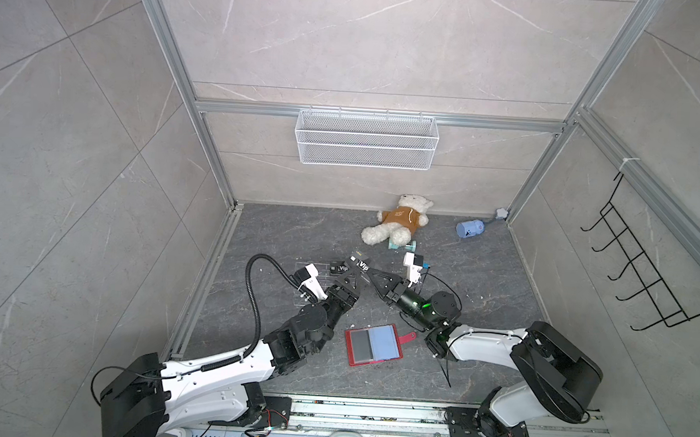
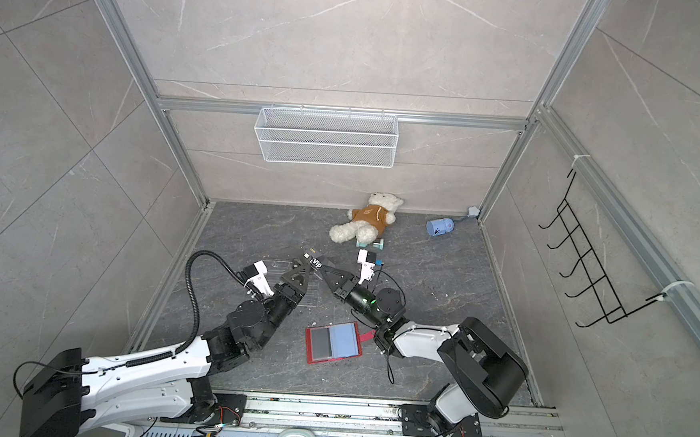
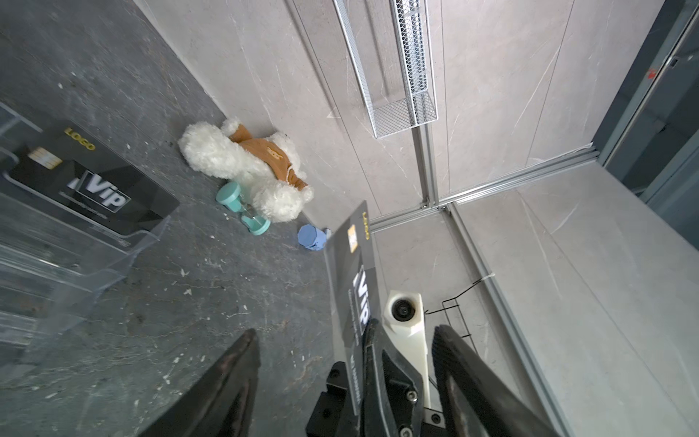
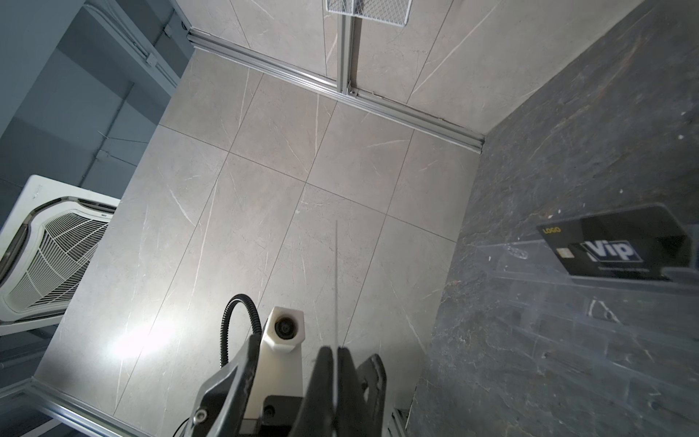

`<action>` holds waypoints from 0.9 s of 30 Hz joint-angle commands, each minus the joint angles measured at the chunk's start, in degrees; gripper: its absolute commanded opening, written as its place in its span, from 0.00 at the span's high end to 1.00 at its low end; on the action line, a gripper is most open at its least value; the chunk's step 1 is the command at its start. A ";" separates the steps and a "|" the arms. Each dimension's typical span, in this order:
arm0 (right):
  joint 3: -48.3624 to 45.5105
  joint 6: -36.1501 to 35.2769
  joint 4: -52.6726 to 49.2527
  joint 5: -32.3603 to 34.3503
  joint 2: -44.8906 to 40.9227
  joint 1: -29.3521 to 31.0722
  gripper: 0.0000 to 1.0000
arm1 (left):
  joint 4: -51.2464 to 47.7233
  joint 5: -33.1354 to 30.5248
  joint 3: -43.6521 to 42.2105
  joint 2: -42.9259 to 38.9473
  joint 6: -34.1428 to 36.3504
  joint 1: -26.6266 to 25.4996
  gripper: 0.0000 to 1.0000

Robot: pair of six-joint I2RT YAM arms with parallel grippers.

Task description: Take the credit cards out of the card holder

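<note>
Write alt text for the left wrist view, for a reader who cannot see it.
A thin black plastic Vip credit card is pinched by the shut right gripper, inside the open left gripper. A second black Vip card sits in a clear acrylic rack; a white plush bear lies by the wall.

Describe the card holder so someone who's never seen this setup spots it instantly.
Look at the dark marbled tabletop, near its front edge. The card holder lies open flat there: the only red thing, a dark grey panel beside a pale blue one, snap tab pointing right.
</note>
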 commanded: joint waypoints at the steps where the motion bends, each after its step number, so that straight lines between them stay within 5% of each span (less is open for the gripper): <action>1: -1.46 -2.51 -2.35 -1.78 -2.53 -0.89 1.00 | -5.85 -1.05 2.61 -3.60 6.00 -0.28 0.20; 12: -2.20 -11.21 -17.04 -4.51 -11.04 -2.03 1.00 | -22.46 1.14 4.76 -13.76 19.19 -0.02 0.12; 27: -1.37 -29.34 -45.42 -6.35 -25.95 -2.52 1.00 | -38.61 18.59 11.62 -16.38 30.41 3.93 0.11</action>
